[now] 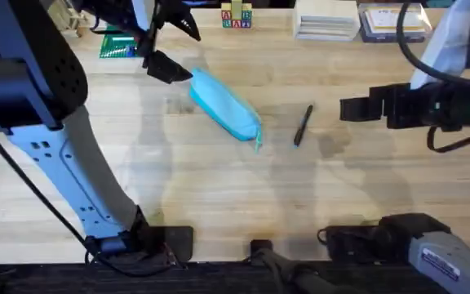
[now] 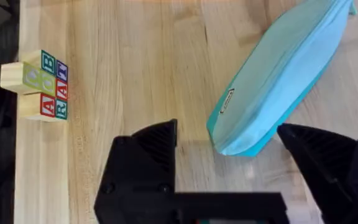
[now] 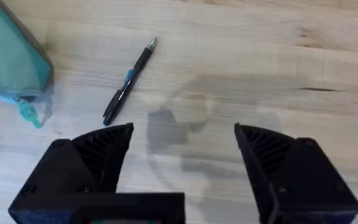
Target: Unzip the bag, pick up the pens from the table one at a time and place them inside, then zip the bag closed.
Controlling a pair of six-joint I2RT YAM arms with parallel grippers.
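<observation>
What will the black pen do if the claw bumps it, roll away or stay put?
The pen is slim and round, lying flat on the smooth wooden table, so it would probably roll or spin. It looks stiff and light, so a small nudge may move it. Its clip might stop a long roll.

The bag (image 1: 225, 111) lay slantwise near the middle of the desk (image 1: 219, 188), with a pen (image 1: 303, 126) just to its right, apart from it. My left gripper (image 1: 170, 51) hung over the bag's far left end, jaws spread. My right gripper (image 1: 351, 109) hovered right of the pen, jaws apart. Toy blocks (image 1: 237, 16) stood at the far edge.
</observation>
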